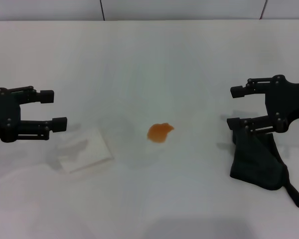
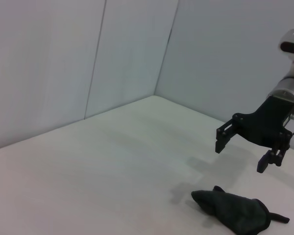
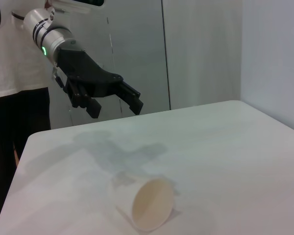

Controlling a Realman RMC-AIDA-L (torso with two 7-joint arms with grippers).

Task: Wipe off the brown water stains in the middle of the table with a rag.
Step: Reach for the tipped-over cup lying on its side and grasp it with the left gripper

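The brown water stain [image 1: 160,132] is a small orange-brown blot in the middle of the white table [image 1: 159,59]. The dark grey rag [image 1: 256,159] lies crumpled at the right, its thin tail pointing to the front edge; it also shows in the left wrist view [image 2: 232,211]. My right gripper [image 1: 234,107] is open and empty, hovering just above the rag's far end without touching it; it also shows in the left wrist view [image 2: 240,156]. My left gripper [image 1: 54,109] is open and empty at the left, above the table.
A white translucent cup [image 1: 84,149] lies on its side left of the stain, below the left gripper; it also shows in the right wrist view [image 3: 147,203]. A person in a white shirt [image 3: 10,58] stands beyond the table's left side.
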